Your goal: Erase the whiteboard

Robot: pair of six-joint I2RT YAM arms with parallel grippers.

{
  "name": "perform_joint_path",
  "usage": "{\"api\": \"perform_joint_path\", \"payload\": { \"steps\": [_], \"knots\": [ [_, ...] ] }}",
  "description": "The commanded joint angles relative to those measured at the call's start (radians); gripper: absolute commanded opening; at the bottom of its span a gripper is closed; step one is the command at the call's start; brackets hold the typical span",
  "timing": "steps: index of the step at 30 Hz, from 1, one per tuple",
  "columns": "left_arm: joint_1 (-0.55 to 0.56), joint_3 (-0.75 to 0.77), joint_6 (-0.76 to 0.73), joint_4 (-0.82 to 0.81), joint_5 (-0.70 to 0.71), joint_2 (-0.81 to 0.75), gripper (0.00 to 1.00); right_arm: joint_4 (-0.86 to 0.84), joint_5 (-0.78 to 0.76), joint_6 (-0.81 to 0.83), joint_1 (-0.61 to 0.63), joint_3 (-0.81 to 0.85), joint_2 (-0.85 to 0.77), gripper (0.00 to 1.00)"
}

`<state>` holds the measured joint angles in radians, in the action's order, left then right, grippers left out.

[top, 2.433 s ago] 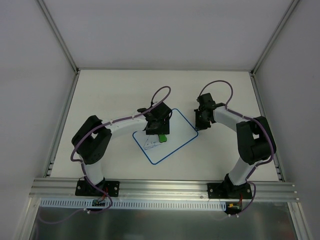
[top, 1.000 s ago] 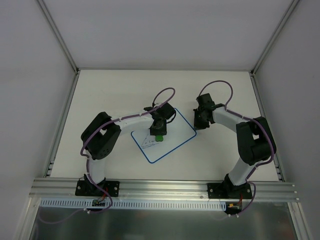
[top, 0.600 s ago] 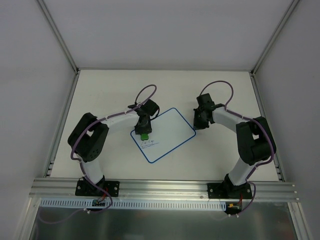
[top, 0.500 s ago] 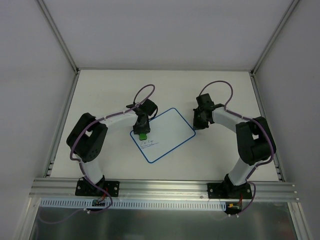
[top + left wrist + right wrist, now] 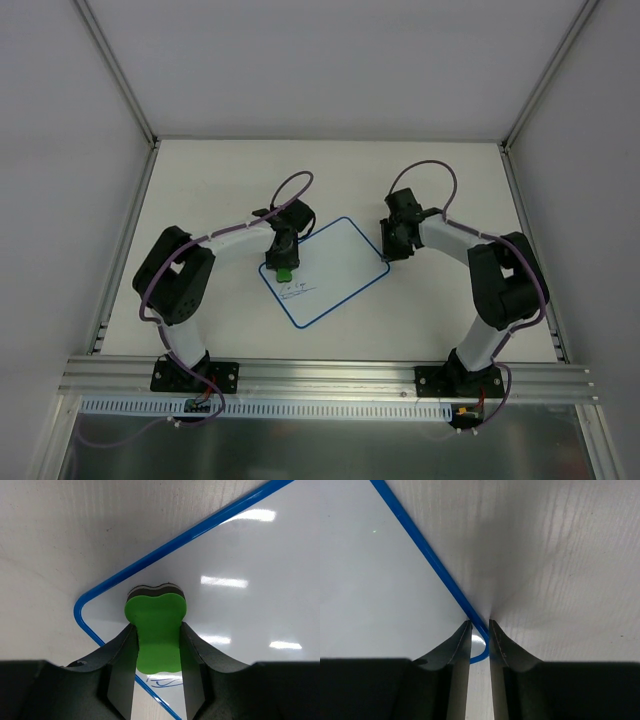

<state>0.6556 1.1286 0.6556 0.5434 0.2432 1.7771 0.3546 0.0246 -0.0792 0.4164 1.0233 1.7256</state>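
The whiteboard lies flat and skewed on the table, white with a thin blue rim. A few dark scribbles remain near its left corner. My left gripper is shut on the small green eraser, which presses on the board just inside that corner. In the left wrist view the eraser sits between the fingers, with scribbles behind it. My right gripper points down at the board's right corner. In the right wrist view its jaws stand slightly apart, astride the blue rim.
An aluminium rail runs along the near edge with both arm bases on it. Slanted frame posts and white walls enclose the table on three sides. Bare tabletop lies beyond the board.
The left gripper has carried the eraser leftward across the board to its left corner, and fewer scribbles remain. The right gripper's jaws have parted slightly at the right corner.
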Motion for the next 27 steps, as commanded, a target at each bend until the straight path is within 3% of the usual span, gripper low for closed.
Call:
{"api": "perform_joint_path", "payload": {
  "steps": [1,4,8,9,10,15,19,27],
  "knots": [
    [0.021,0.019,-0.037,0.056,-0.047,0.030,0.00,0.032,0.006,0.025,0.025,0.023,0.046,0.25],
    [0.027,0.023,-0.047,0.056,-0.051,0.031,0.00,0.053,0.006,0.027,0.025,0.046,0.081,0.25],
    [0.059,0.059,-0.065,0.056,-0.062,0.054,0.00,0.090,-0.018,0.021,0.035,0.063,0.109,0.11],
    [0.073,0.071,-0.068,0.056,-0.076,0.064,0.00,0.092,-0.053,0.018,0.033,0.060,0.109,0.01],
    [0.099,0.100,-0.068,0.058,-0.085,0.073,0.00,0.095,-0.061,0.013,0.035,0.060,0.108,0.00],
    [0.180,0.172,-0.059,0.059,-0.124,0.133,0.00,0.103,-0.095,-0.001,0.033,0.060,0.101,0.00],
    [0.176,0.102,-0.019,0.059,-0.098,0.093,0.00,0.103,-0.103,-0.005,0.035,0.055,0.095,0.00],
    [0.020,-0.130,0.033,0.056,-0.052,-0.106,0.00,0.101,-0.115,-0.024,0.033,0.052,0.086,0.00]
  ]
}}
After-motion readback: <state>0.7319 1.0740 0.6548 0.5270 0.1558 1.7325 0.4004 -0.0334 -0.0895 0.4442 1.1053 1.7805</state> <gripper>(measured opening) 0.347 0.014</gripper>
